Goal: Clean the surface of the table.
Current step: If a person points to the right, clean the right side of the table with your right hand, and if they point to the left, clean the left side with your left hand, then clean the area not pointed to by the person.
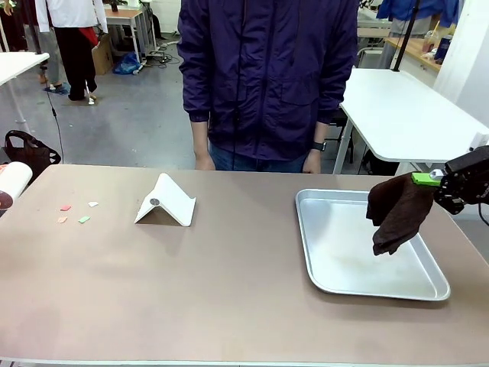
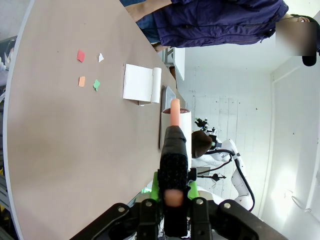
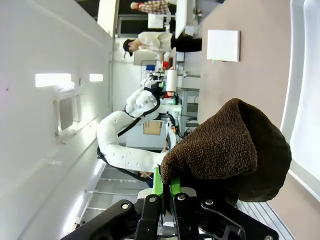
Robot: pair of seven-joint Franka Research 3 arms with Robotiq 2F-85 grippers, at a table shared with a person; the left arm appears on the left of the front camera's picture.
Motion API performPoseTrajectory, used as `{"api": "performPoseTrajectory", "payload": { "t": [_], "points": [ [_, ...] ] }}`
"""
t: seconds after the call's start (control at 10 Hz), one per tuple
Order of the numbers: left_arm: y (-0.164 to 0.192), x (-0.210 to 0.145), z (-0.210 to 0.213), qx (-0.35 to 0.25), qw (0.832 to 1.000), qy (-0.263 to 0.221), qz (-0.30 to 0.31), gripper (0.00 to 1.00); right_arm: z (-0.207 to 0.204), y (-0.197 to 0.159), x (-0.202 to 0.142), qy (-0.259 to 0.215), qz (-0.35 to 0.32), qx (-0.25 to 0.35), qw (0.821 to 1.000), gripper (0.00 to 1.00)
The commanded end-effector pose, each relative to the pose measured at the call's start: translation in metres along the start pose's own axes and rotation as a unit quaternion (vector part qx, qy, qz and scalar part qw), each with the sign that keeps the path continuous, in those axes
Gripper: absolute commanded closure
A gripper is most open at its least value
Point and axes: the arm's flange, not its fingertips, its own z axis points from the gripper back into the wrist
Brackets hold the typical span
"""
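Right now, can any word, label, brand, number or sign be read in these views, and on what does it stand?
None can be read.
The white folded card, the metal tray, the coloured paper scraps, the brown cloth and the lint roller show no print.
A carton far off in the right wrist view is too blurred to read.

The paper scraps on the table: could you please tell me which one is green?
The green scrap, in the row nearer the robot, just right of the orange scrap; the red scrap and white scrap lie behind them.
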Motion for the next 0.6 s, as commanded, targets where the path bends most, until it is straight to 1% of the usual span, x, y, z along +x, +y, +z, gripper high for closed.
{"api": "performPoseTrajectory", "payload": {
  "t": [0.0,0.5],
  "points": [
    [-0.0026,-0.003,-0.0002,-0.001,1.0,0.001,-0.005,1.0,0.0016,0.0039,0.0015,0.002,0.005,0.004,1.0,0.94],
    [-0.0026,-0.003,-0.0002,-0.001,1.0,0.001,-0.005,1.0,0.0016,0.0039,0.0015,0.002,0.005,0.004,1.0,0.94]
  ]
}}
